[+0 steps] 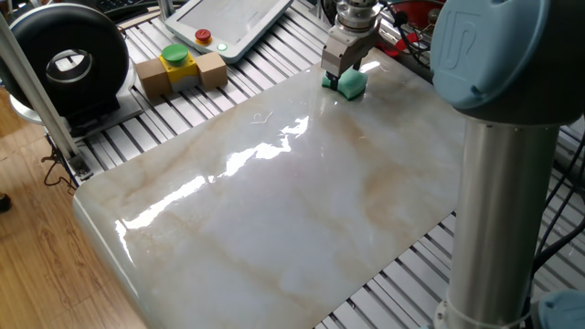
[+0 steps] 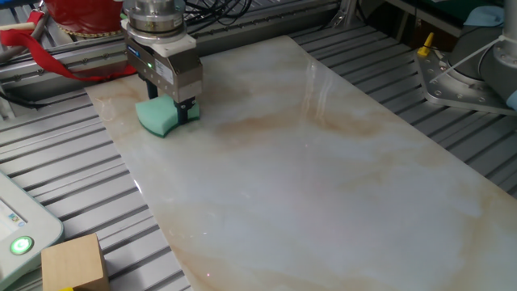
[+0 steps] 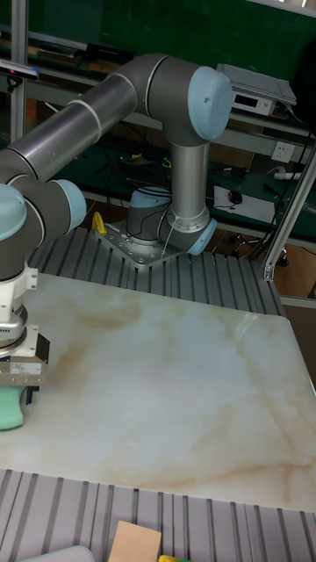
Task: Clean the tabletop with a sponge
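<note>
The teal-green sponge (image 1: 350, 83) (image 2: 161, 117) (image 3: 10, 408) rests on the marble tabletop (image 1: 302, 201) (image 2: 323, 178) (image 3: 167, 386) near one far corner. My gripper (image 1: 343, 73) (image 2: 168, 103) (image 3: 17, 391) points straight down and is shut on the sponge, pressing it against the slab. The fingers show on either side of the foam.
A ribbed aluminium frame (image 2: 73, 186) surrounds the slab. A yellow-and-green button on wooden blocks (image 1: 180, 67) and a white pendant (image 1: 233, 23) lie beyond one edge. A black round unit (image 1: 64, 59) stands at the corner. Red cloth and cables (image 2: 73, 24) lie behind the gripper. The arm's base (image 3: 167, 224) stands at another side.
</note>
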`<state>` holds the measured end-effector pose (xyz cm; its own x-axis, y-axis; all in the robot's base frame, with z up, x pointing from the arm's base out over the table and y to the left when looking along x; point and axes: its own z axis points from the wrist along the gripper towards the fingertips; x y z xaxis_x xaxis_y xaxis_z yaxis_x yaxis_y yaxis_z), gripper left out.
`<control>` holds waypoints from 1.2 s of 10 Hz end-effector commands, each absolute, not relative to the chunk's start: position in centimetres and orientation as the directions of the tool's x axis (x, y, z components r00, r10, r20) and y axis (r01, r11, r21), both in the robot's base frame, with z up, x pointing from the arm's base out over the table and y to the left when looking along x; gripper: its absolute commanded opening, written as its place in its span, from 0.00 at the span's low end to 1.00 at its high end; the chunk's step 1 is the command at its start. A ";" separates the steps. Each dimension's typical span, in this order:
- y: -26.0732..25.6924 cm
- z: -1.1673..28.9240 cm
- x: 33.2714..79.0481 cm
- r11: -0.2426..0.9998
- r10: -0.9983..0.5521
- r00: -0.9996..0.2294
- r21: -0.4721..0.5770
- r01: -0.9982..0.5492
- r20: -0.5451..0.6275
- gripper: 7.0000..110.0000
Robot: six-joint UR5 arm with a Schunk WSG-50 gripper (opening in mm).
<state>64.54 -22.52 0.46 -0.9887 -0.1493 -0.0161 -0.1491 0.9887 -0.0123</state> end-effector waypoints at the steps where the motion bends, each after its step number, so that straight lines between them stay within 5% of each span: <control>1: -22.6 0.5 64.6 0.990 -0.143 -0.989 -0.007 -0.143 -0.021 0.79; 7: -22.5 0.5 64.6 0.990 -0.140 -0.990 -0.004 -0.140 -0.024 0.79; 8: -22.5 0.5 64.6 0.990 -0.139 -0.990 -0.004 -0.139 -0.024 0.57; 12: -22.5 0.5 64.5 0.991 -0.133 -0.991 -0.005 -0.132 -0.023 0.57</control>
<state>64.46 -22.57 0.41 -0.9895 -0.1433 -0.0171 -0.1431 0.9896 -0.0131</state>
